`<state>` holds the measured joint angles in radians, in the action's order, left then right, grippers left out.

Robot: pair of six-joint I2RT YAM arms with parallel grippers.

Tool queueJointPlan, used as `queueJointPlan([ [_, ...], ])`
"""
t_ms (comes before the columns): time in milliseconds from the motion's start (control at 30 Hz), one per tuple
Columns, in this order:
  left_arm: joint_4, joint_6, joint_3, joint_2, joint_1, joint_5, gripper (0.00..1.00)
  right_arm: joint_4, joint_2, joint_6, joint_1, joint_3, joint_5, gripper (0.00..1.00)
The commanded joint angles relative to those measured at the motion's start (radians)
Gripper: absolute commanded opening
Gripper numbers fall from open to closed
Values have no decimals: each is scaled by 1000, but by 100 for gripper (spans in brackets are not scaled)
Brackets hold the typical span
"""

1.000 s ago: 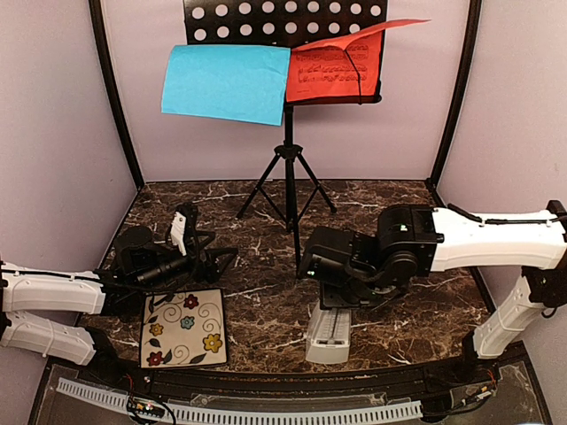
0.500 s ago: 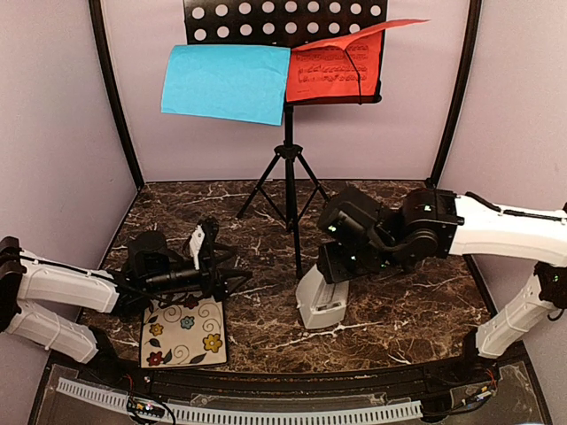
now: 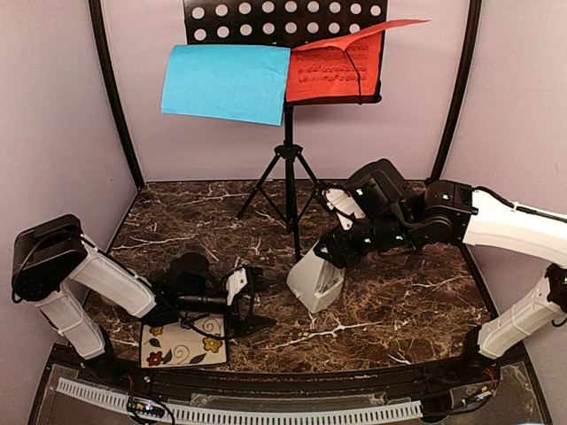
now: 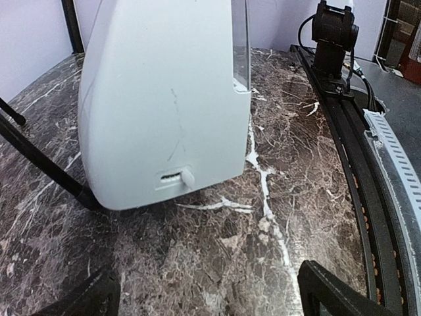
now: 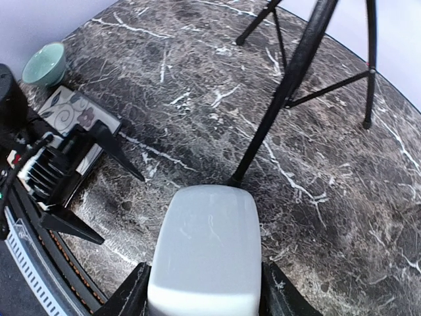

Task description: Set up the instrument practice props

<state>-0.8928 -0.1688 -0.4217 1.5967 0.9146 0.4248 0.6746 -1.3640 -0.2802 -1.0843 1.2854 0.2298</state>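
Note:
The black tripod music stand (image 3: 288, 173) stands at the back. Its perforated desk (image 3: 283, 19) holds a blue sheet (image 3: 226, 82) and a red sheet (image 3: 335, 66) with a curled top edge. The small white metronome (image 3: 316, 279) leans a little beside the stand's front leg, its base clear of the marble. My right gripper (image 3: 341, 252) is shut on its upper part, one finger on each side of the metronome (image 5: 207, 250). My left gripper (image 3: 252, 301) is open just left of it. In the left wrist view the metronome (image 4: 164, 99) is close ahead, with nothing between the fingers (image 4: 335, 293).
A square flower-patterned tile (image 3: 182, 341) lies under my left arm at the front left. A pale green bowl (image 5: 45, 64) sits beyond it by the left wall. The stand's legs (image 5: 289, 72) spread behind the metronome. A cable rail (image 3: 266, 412) runs along the front edge.
My right gripper has carried the metronome from near the front edge back towards the stand and tipped it up. My left arm has swung right over the tile towards it.

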Motion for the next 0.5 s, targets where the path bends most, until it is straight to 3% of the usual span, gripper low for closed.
queueJointPlan([
  [0,-76,-73,-48,73,27,-17,98,-153,1,83,7,3,-64,6],
  [100,-113,-73,-56,114,37,-53,98,-160,-15,66,9,1,-68,2],
  [467,-177,-25,-93,197,59,-194,97,-196,-56,22,11,-2,-114,0],
])
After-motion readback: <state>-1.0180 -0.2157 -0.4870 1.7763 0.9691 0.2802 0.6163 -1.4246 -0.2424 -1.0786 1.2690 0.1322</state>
